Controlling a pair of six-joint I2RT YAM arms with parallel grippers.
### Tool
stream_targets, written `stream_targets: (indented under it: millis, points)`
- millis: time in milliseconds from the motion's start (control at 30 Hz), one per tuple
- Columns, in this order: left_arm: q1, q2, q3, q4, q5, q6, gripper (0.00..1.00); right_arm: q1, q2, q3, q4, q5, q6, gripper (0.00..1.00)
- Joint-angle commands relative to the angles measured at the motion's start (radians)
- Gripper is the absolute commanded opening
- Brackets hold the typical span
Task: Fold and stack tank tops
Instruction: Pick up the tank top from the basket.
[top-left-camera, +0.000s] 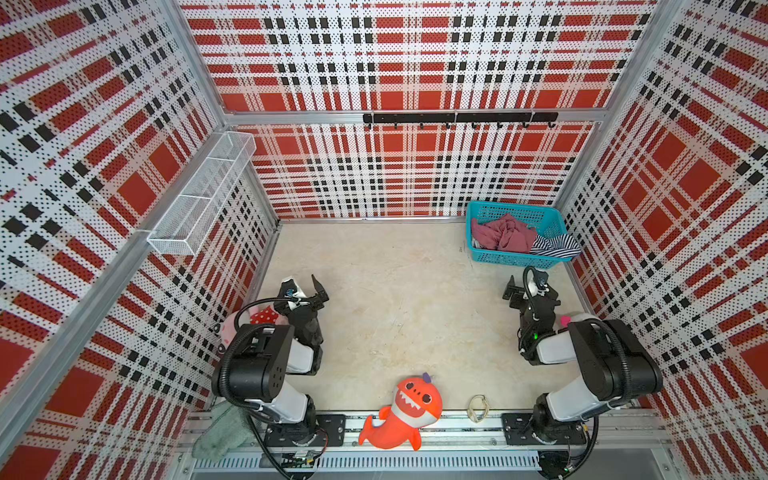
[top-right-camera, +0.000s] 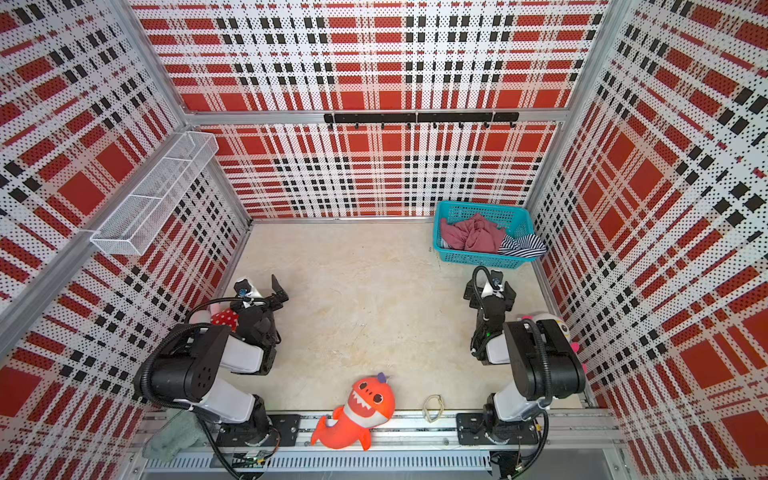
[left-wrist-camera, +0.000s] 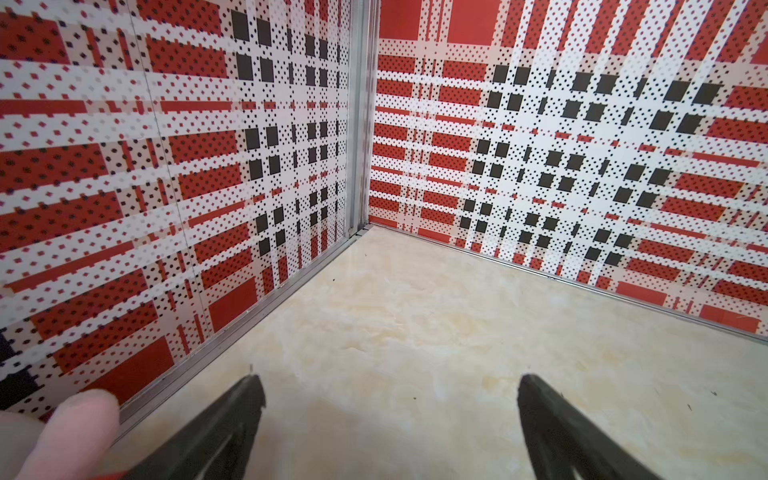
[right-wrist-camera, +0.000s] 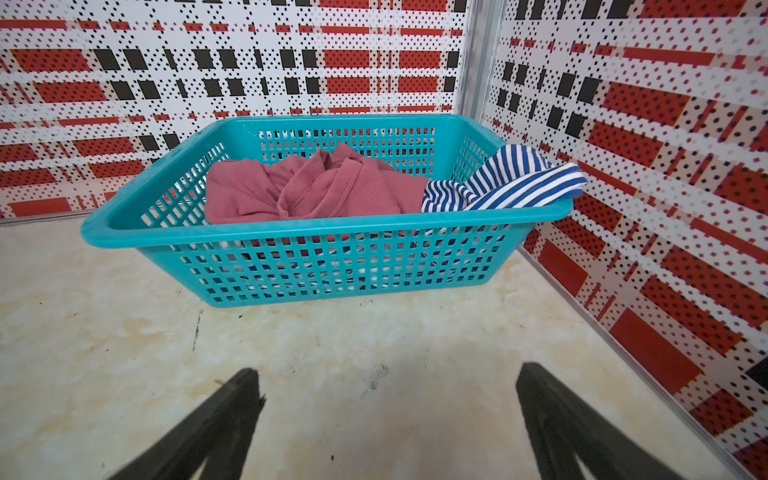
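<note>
1. Spread wide with nothing between its fingers, the right pincer (right-wrist-camera: 389, 372) is seen low over bare counter (right-wrist-camera: 124, 332). It is pointed at the teal basket (right-wrist-camera: 324, 232) and stands a short way apart from it.
2. The left pincer (left-wrist-camera: 390, 377) is likewise seen spread and empty. It is faced toward the far left corner of the enclosure, well apart from the basket.
3. Both tank tops are found crumpled inside the basket, which is set in the far right corner of the counter.
   - The rose-maroon tank top (right-wrist-camera: 307, 187) is bunched in the middle.
   - The striped tank top (right-wrist-camera: 507, 178) is draped over the rim on the side nearest the right wall. More striped cloth is glimpsed through the lattice beneath the rose one.
4. No garment is seen lifted out, spread or folded, and no stack is seen anywhere on the counter in both top views. The task is therefore judged to be at its very start, with nothing yet done.
5. Everything is judged to be left. Each top has to be drawn out of the basket, laid flat on the open middle of the counter and folded. One is then to be placed on the other.
6. The orange shark plush (top-left-camera: 405, 411) at the near edge and the grey-green towel (top-left-camera: 216, 432) by the left arm's base are judged to have no part in the work. Neither is touched by a pincer.
</note>
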Motion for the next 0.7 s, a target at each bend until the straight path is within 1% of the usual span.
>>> stream_targets:
  millis: [0,667]
  points:
    - [-0.003,0.002,0.002,0.045,-0.008,0.015,0.98,0.005,0.006,0.01,0.025,-0.004,-0.014,1.0]
    - [0.001,0.004,0.006,0.038,-0.002,0.013,0.98,0.005,0.008,0.015,0.016,-0.007,-0.011,1.0]
